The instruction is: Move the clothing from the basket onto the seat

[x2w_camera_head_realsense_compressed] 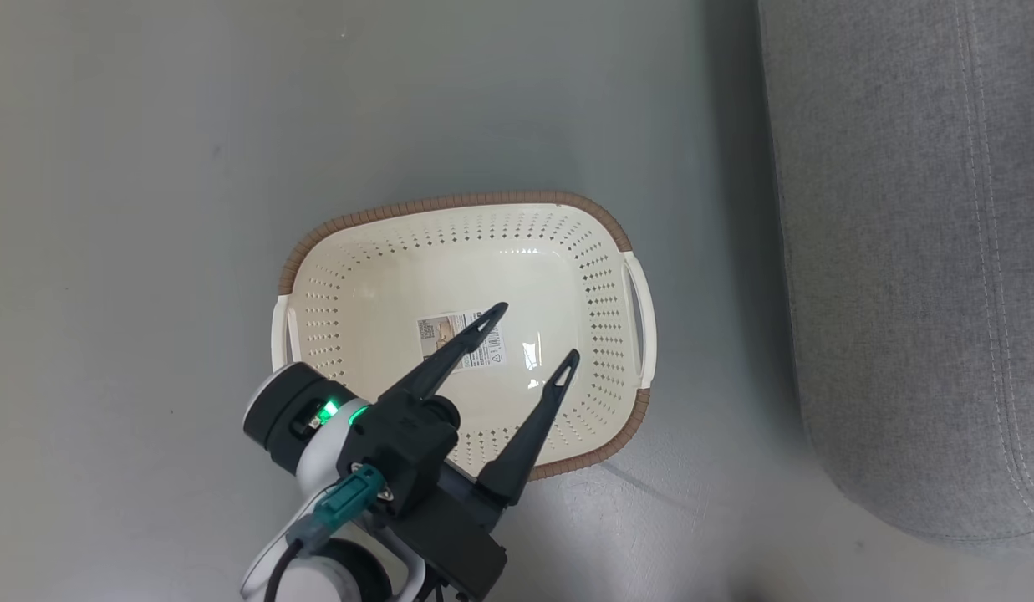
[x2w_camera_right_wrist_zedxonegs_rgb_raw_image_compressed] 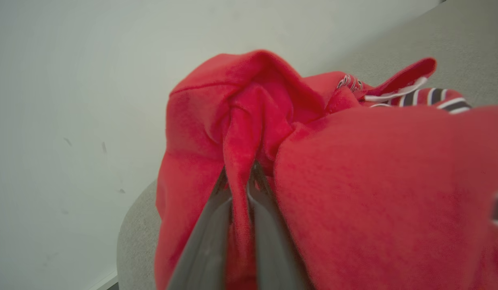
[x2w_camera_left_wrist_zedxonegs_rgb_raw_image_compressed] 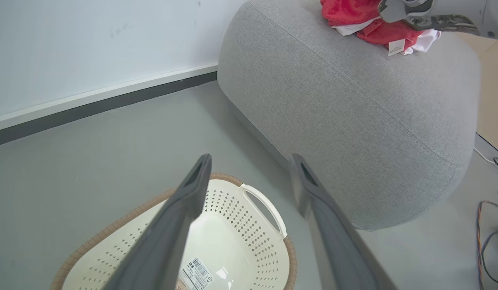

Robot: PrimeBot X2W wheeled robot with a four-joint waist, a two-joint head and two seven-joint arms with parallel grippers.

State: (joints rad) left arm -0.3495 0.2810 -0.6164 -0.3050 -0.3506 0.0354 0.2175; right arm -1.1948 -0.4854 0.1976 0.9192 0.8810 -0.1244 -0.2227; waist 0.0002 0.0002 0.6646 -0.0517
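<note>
Hovering above the basket (x2w_camera_head_realsense_compressed: pixel 450 203), the left gripper (x2w_camera_head_realsense_compressed: pixel 538 332) has its two fingers spread wide apart, holding nothing. A label (x2w_camera_head_realsense_compressed: pixel 441 330) lies on the basket's bottom. Just beyond the basket's right handle stands the seat (x2w_camera_left_wrist_zedxonegs_rgb_raw_image_compressed: pixel 333 100). On top of it the clothing (x2w_camera_left_wrist_zedxonegs_rgb_raw_image_compressed: pixel 377 32) lies heaped, with the right gripper (x2w_camera_right_wrist_zedxonegs_rgb_raw_image_compressed: pixel 238 173) pinched tight on a red fold.

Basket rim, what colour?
Brown woven-look rim on the cream basket; head view shows it best.

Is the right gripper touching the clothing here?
Touching. The right wrist view shows the right gripper with its fingers pinching a fold of the red clothing between them.
</note>
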